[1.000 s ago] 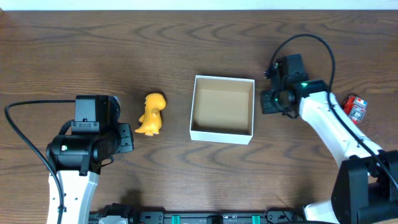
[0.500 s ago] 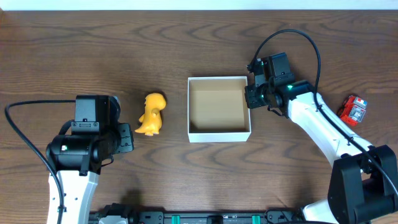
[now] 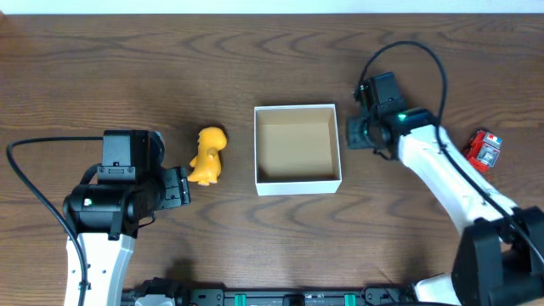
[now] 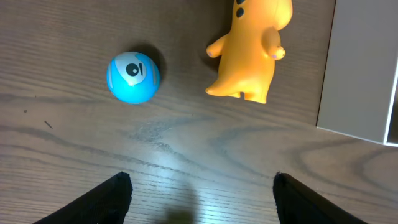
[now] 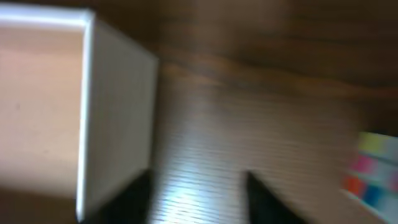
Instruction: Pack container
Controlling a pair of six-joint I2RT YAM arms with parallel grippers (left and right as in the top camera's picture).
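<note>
The container (image 3: 297, 109), a shallow white box with a brown inside, sits mid-table and holds nothing. A yellow toy animal (image 3: 207, 155) lies to its left. My left gripper (image 3: 180, 188) stands open just below and left of that toy. In the left wrist view the open left gripper (image 4: 202, 179) has bare table between its fingers, with the yellow toy (image 4: 249, 53) and a blue ball (image 4: 133, 76) ahead. My right gripper (image 3: 355, 136) stands open just right of the container. The blurred right wrist view shows the right gripper (image 5: 198, 177) beside the container's white wall (image 5: 118, 106).
A red toy (image 3: 485, 148) lies near the right edge of the table. A blurred multicoloured thing (image 5: 373, 168) shows at the right of the right wrist view. The container's white wall (image 4: 357, 68) fills the right side of the left wrist view.
Both grippers have gone from shut to open. The right gripper pushed the container a little to the left, then drew back to the right of its wall.
</note>
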